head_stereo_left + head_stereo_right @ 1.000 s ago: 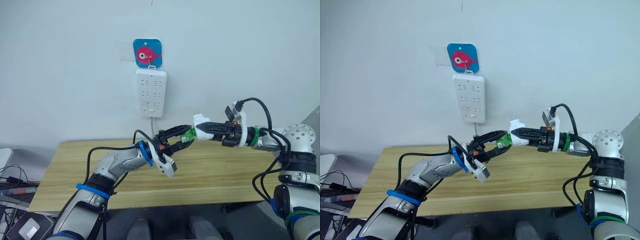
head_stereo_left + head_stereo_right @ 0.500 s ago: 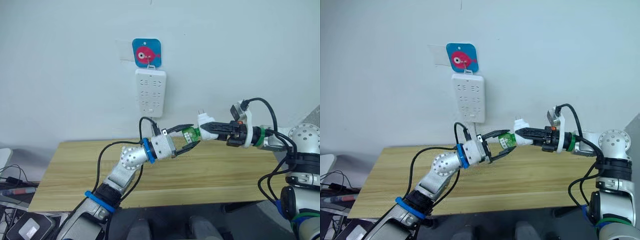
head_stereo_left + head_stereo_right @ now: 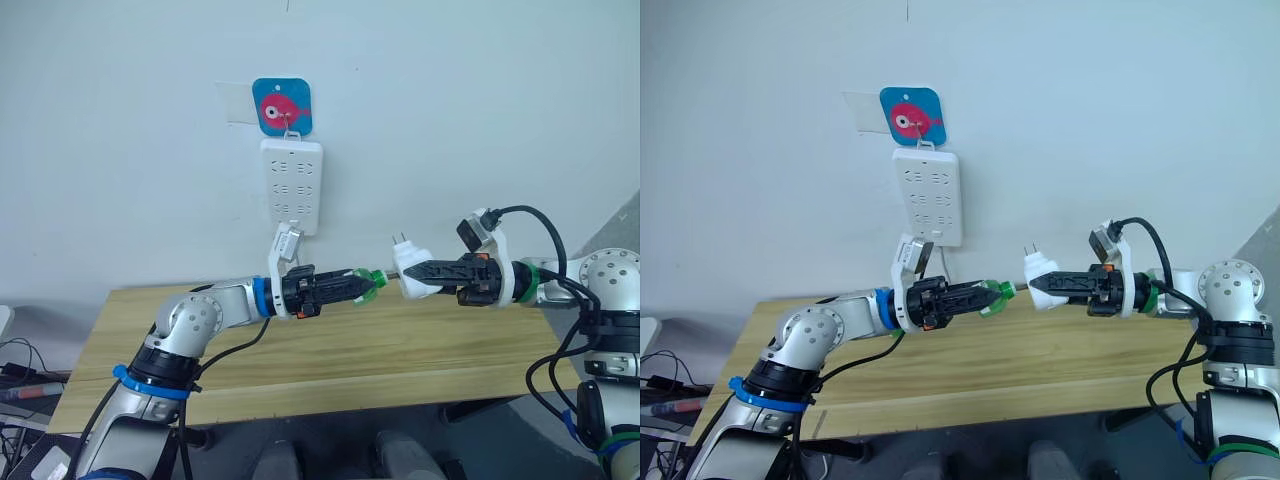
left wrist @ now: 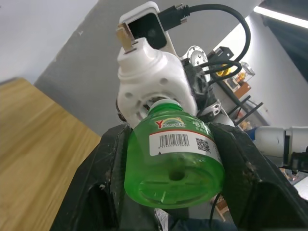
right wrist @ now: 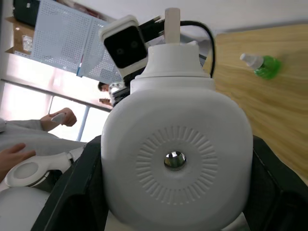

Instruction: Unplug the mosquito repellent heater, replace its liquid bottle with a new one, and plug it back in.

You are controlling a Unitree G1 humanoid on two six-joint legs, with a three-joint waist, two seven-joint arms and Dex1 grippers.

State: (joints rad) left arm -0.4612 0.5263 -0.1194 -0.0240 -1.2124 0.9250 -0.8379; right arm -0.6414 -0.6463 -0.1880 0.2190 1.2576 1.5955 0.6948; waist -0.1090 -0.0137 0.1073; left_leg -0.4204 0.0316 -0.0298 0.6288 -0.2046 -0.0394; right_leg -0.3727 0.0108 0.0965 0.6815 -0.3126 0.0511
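With the left gripper (image 3: 345,286) clamped on the bottle (image 3: 367,283) and the right gripper (image 3: 428,271) clamped on the heater (image 3: 411,273) above the table (image 3: 400,350), withdrawal looked to require a straight, coaxial pull, sparing the wick.

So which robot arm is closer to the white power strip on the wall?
Left. The left tool, holding the green bottle, sits just below and beside the power strip. The right tool, gripping the heater, is farther away.
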